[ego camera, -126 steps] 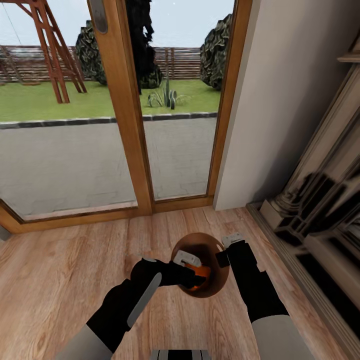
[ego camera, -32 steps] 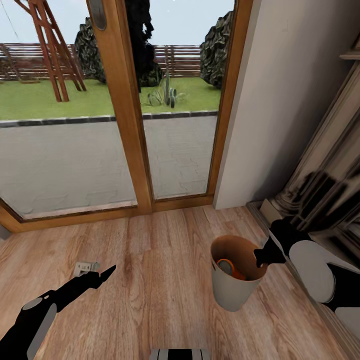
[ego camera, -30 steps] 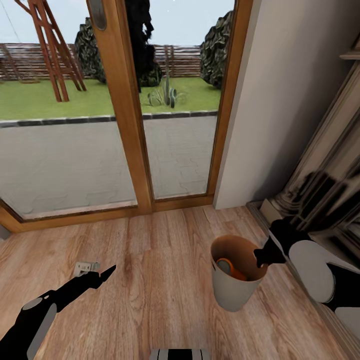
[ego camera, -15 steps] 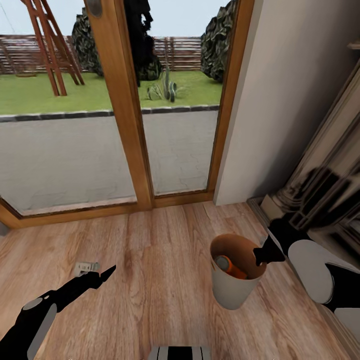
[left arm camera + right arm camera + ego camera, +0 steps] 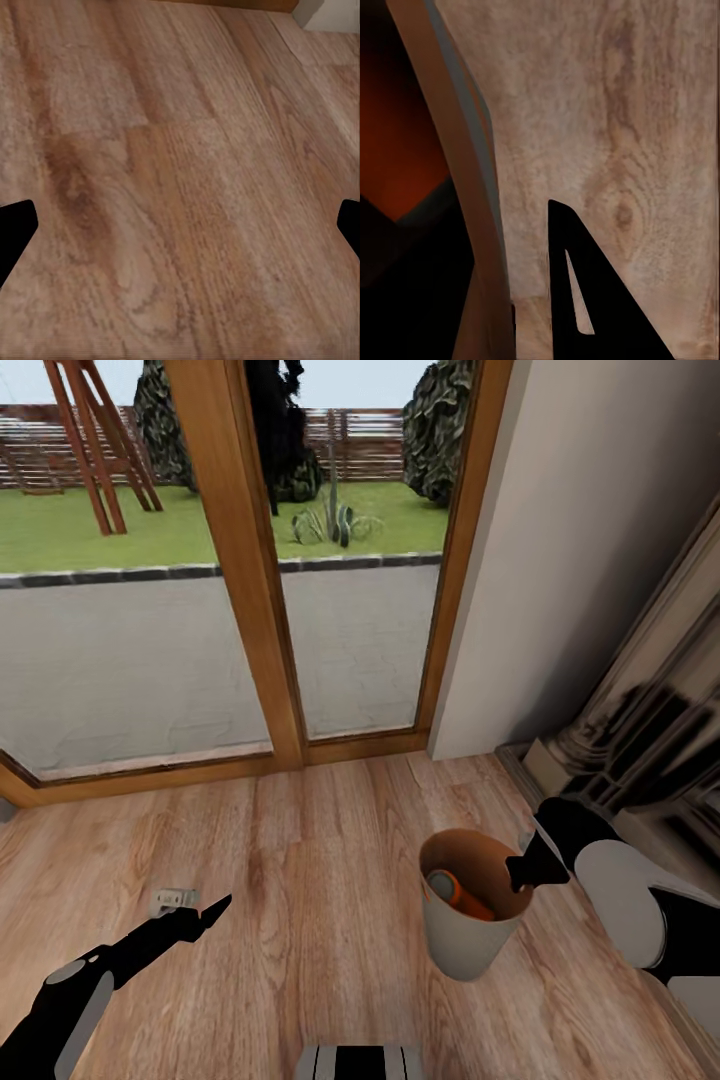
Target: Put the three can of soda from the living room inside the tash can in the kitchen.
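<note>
The trash can [image 5: 463, 950], pale grey outside and tan-brown inside, hangs from my right gripper above the wood floor, a little right of centre. One orange soda can [image 5: 455, 892] with a grey top lies slanted inside it. My right gripper [image 5: 524, 870] is shut on the bin's right rim. In the right wrist view the bin's wall [image 5: 457, 172] runs between the fingers of my right gripper [image 5: 514, 255]. My left gripper [image 5: 195, 908] hovers low over the floor at the left, open and holding nothing; its fingers [image 5: 15, 232] stand wide apart. The other orange can and the dark blue can are hidden or out of view.
Wooden-framed glass garden doors [image 5: 240, 610] rise straight ahead, with a white wall [image 5: 560, 560] to their right. The carved stone fireplace [image 5: 650, 710] stands close behind my right arm. Bare wood floor [image 5: 330, 840] lies between the two grippers.
About four seconds ago my left gripper held the orange can over the bin; the can now lies inside and the left arm is drawn back left. Lately the camera has shifted; both arms stay put.
</note>
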Controlling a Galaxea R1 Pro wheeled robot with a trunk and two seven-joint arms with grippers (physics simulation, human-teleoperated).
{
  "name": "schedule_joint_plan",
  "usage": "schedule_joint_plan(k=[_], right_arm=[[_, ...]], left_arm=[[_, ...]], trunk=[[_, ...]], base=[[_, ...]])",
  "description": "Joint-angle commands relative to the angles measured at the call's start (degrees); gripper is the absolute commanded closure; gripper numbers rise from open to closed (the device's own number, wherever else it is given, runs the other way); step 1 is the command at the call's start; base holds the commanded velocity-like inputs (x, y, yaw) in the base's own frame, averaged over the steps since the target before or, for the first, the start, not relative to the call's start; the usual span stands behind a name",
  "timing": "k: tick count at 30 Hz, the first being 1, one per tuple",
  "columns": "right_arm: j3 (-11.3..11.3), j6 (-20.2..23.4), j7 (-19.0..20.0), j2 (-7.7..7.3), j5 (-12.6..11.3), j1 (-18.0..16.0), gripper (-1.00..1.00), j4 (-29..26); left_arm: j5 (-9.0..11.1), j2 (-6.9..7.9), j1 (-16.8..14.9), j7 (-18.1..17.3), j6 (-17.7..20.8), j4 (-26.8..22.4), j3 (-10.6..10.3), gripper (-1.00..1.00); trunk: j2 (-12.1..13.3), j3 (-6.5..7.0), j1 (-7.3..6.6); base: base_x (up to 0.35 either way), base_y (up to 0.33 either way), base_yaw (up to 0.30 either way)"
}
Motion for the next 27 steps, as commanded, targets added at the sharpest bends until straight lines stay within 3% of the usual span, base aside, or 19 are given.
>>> schedule_joint_plan(k=[1,16,27], right_arm=[[-0.34,0.17,-0.01,-0.04,-0.94,-0.03,1.00,0.02],[-0.38,0.17,-0.17,-0.65,-0.79,-0.10,1.00,-0.22],[-0.38,0.17,-0.42,-0.89,-0.77,-0.18,1.00,-3.69]], left_arm=[[-0.01,0.00,0.00,0.00,-0.01,0.02,0.00,-1.00],[0.06,-0.39,0.00,0.00,-0.01,0.04,0.00,-1.00],[0.06,-0.52,0.00,0.00,-0.06,0.04,0.00,-1.00]], trunk=[[-0.02,-0.22,0.01],[-0.02,-0.22,0.01],[-0.02,-0.22,0.01]], base=[[0.000,0.000,0.000],[0.000,0.000,0.000],[0.000,0.000,0.000]])
